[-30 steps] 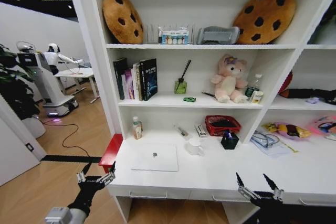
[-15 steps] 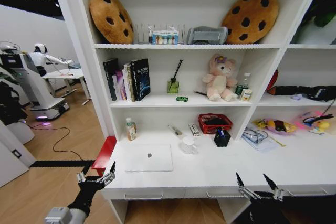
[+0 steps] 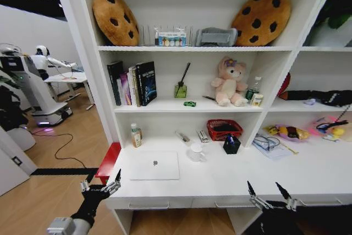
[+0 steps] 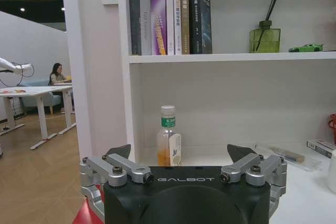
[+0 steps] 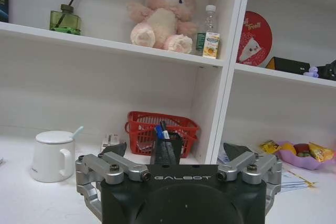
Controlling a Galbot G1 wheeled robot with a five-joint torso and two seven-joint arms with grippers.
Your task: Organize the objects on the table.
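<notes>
A slim silver laptop (image 3: pixel 155 165) lies closed on the long white table (image 3: pixel 231 177), left of centre. On the shelf above stands a tiny green toy car (image 3: pixel 190 103) (image 4: pixel 306 48), with a black pen (image 3: pixel 209 98) lying next to it. A blue pen (image 5: pixel 159 131) stands in a black holder (image 3: pixel 231 143) (image 5: pixel 164 150) in front of the red basket. My left gripper (image 3: pixel 102 177) (image 4: pixel 181 153) hangs open off the table's front left corner. My right gripper (image 3: pixel 263 188) (image 5: pixel 176 149) is open too, low at the table's front edge, right of centre. Neither holds anything.
A white mug (image 3: pixel 195 151), a red basket (image 3: pixel 224 129) and a small bottle (image 3: pixel 136 135) stand at the back of the table. Books (image 3: pixel 132 83), a reed diffuser (image 3: pixel 181 87) and a pink plush bear (image 3: pixel 229 82) fill the shelf. A red box (image 3: pixel 107 164) sits beside the table's left end.
The whole head view has shifted a little, mostly before half a second ago, so the camera moved. The laptop, the shelf items and both grippers keep their places.
</notes>
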